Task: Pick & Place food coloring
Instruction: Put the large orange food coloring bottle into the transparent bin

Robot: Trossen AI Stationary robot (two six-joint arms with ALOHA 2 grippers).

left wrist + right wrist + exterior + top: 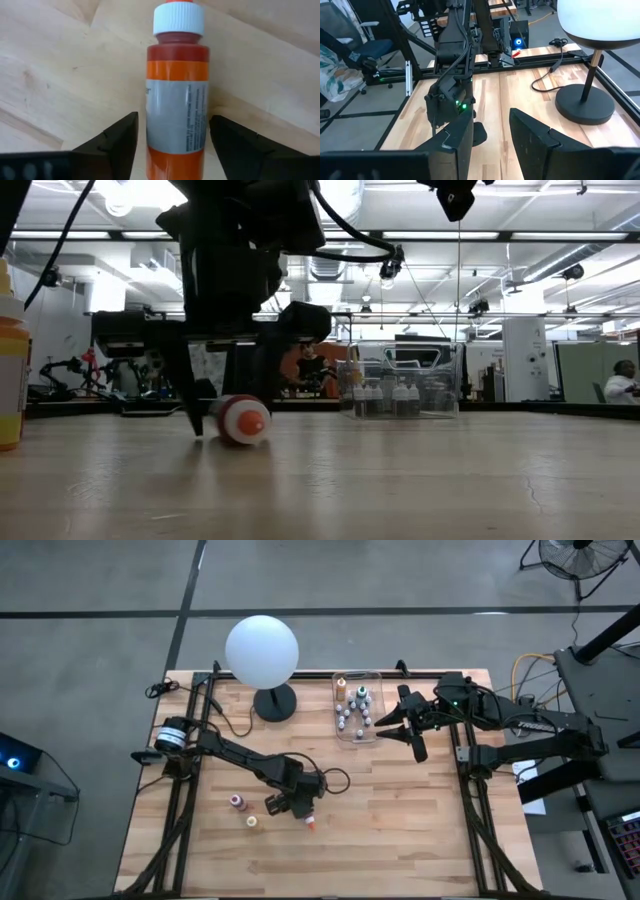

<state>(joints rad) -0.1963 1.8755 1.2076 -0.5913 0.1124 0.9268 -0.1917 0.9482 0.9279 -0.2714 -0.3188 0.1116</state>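
Left wrist view: red bottle (pixel 176 100) lies flat, cap away from jaws.

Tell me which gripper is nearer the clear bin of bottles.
The right gripper: it hovers just beside the clear bin, open. The left gripper is much farther away across the table, straddling a lying orange bottle.

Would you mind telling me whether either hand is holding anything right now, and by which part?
Neither. The left hand straddles the lying orange bottle's labelled body, fingers apart from it. The right hand is empty.
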